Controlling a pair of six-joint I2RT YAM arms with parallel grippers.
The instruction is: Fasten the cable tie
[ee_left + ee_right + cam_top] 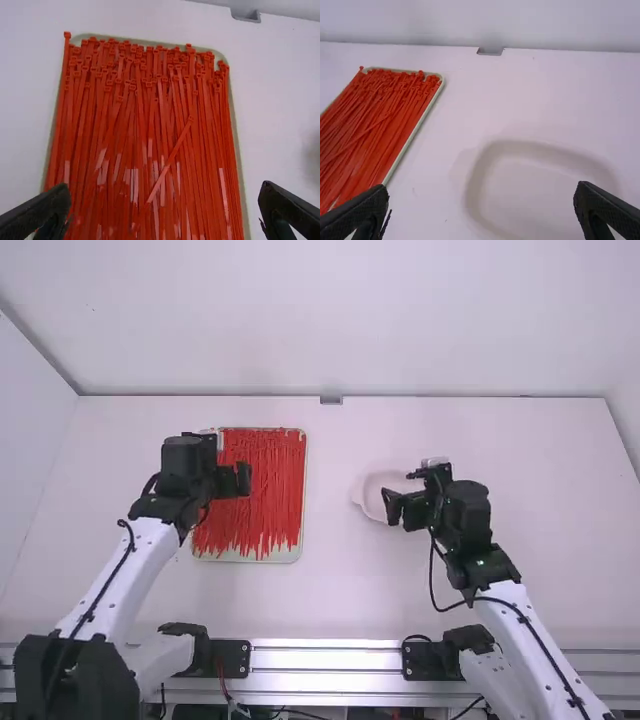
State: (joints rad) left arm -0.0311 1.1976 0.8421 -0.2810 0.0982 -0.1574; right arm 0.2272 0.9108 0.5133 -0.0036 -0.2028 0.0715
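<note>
The left pincer has two black, matte, wedge-shaped fingers. They are spread wide apart and hold nothing. Directly beneath and ahead of it lies a thick bed of orange-red cable ties. These are thin, flat plastic strips laid roughly parallel, with their small square heads bunched at the end farthest from the pincer. One single tie lies slantwise across the rest. Closer to the fingers, pale glossy patches show on several strips. The ties fill a flat, pale cream tray, rectangular with rounded corners. Its thin rim is visible along the sides.

The right pincer is also spread wide, and nothing is between its black fingers. Just ahead of it and below sits a shallow white dish. The dish is smooth and oblong with soft rounded corners, and it barely stands out against the white tabletop. The tray and its ties lie off to one side of this pincer, well apart from the dish.

From above, the left pincer hangs over the tray at the side of the ties toward its own arm. The right pincer sits at the dish and overlaps its edge. The pincers point toward one another, with a bare stretch of tabletop between the tray and the dish. A small grey bracket is fixed at the tabletop's far edge, beyond both pincers. A ribbed aluminium rail carries the arm bases.
</note>
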